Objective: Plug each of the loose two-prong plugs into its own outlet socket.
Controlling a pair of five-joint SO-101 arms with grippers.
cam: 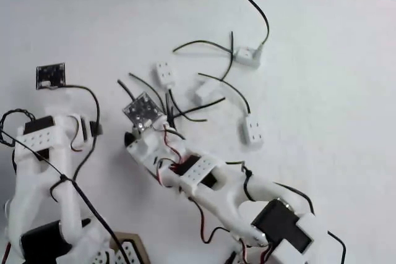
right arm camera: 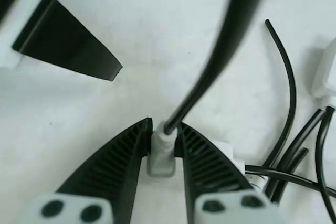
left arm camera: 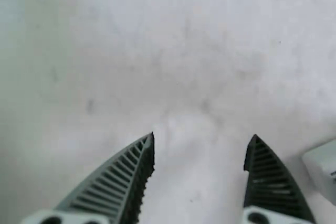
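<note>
Right gripper (right arm camera: 165,124): fingers clenched on small white plastic plug (right arm camera: 160,158) with black cord (right arm camera: 220,51), low over white table (left arm camera: 157,51), left of centre. Left gripper (left arm camera: 202,136): fingers released, spread apart above same table, farther left. White rectangular outlet sockets (cam: 165,73) (cam: 252,131): loose, far and right of plug, among tangled black cords (cam: 176,114).

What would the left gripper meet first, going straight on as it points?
Probably just the bare white table: the way ahead of the left gripper, jaws open, looks free, though depth is unclear.
</note>
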